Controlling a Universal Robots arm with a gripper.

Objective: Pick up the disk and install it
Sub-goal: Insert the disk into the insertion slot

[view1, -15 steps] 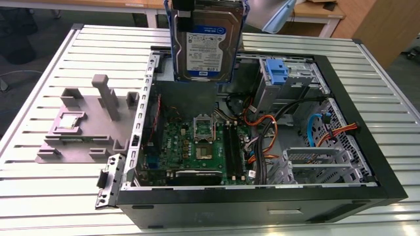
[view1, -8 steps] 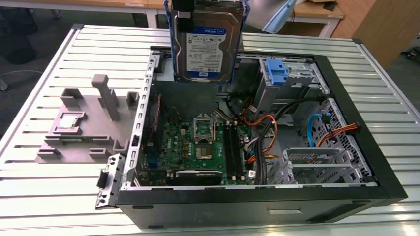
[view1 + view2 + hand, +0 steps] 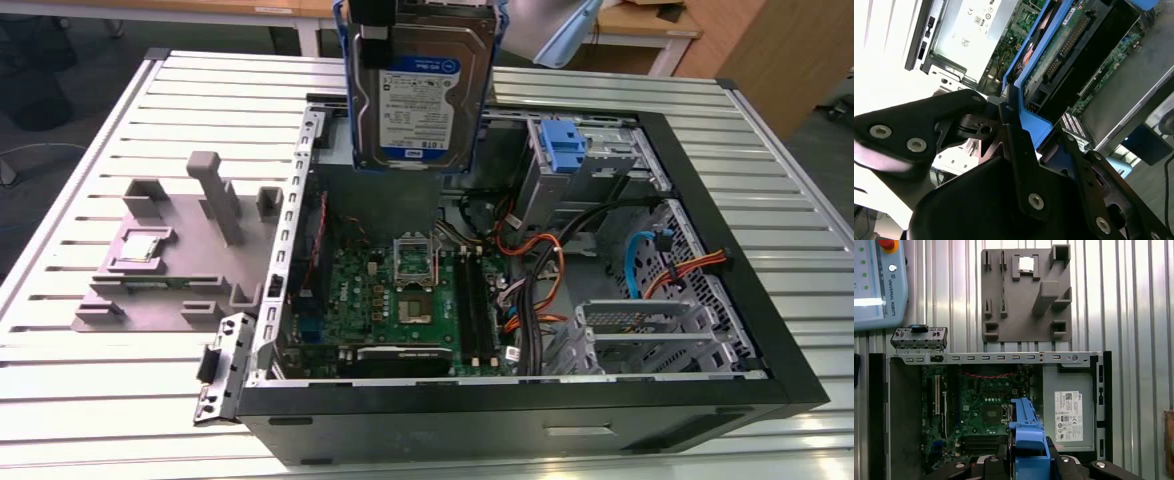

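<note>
Transfer step in hand: disk (image 3: pixel 420 85) held upright, high over open computer case (image 3: pixel 747 300), fingers (image 3: pixel 1016 145) closed on its blue carrier. Seating judged to call for alignment with drive cage (image 3: pixel 554 185), toward exterior view's right. Possible snag: cables (image 3: pixel 541 275) beside cage. Grey fixture (image 3: pixel 174 260) on table (image 3: pixel 80 400).

My claw (image 3: pixel 1034 125), second wrist view: matte black metal throughout. My two slim, flat fingers (image 3: pixel 1016 150) rise from a broad, rounded black body (image 3: pixel 979 210). A thick outer link (image 3: pixel 909 130) with rounded corners carries two silver screws (image 3: pixel 880 131), each a bright ring round a dark socket. One more screw sits near the base of each finger. A small round pivot hole (image 3: pixel 985 129) lies beside the link. First wrist view: black curved links (image 3: pixel 1114 472), each with one silver screw head.
</note>
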